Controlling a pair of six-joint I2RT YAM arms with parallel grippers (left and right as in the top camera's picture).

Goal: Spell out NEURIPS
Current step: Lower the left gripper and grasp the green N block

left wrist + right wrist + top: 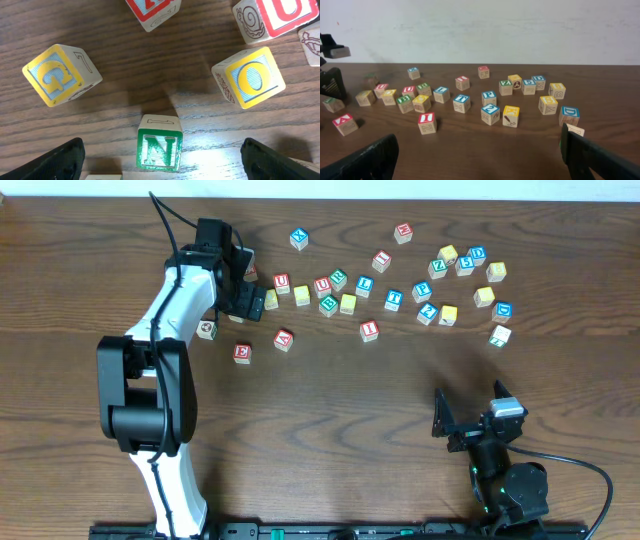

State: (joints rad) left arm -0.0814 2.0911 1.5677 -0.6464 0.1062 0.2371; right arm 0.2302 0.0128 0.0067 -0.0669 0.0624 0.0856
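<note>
Reaching across the far left of the bench (pixel 330 430), the left pincer (pixel 248 286) hangs low over a knot of alphabet cubes with its fingers spread as wide as they go and nothing held between them. In the left wrist view the green N cube (pixel 160 149) sits on the wood right in the gap between the two dark fingertips (pixel 65 159), touching neither. A yellow G cube (pixel 61 74) lies off to its left and a yellow O cube (pixel 250 77) to its right, both clear of it. The other letters are scattered loosely over the far half of the bench rather than lined up. The red I cube (pixel 369 330) stands alone near the middle, nearer the front than most. The blue P cube (pixel 421 291) sits to its right among several blue-faced cubes, and a red A cube (pixel 284 339) lies just in front of the left cluster. The right pincer (pixel 472 418) rests at the near right edge, well away from every cube, likewise wide open and empty.
</note>
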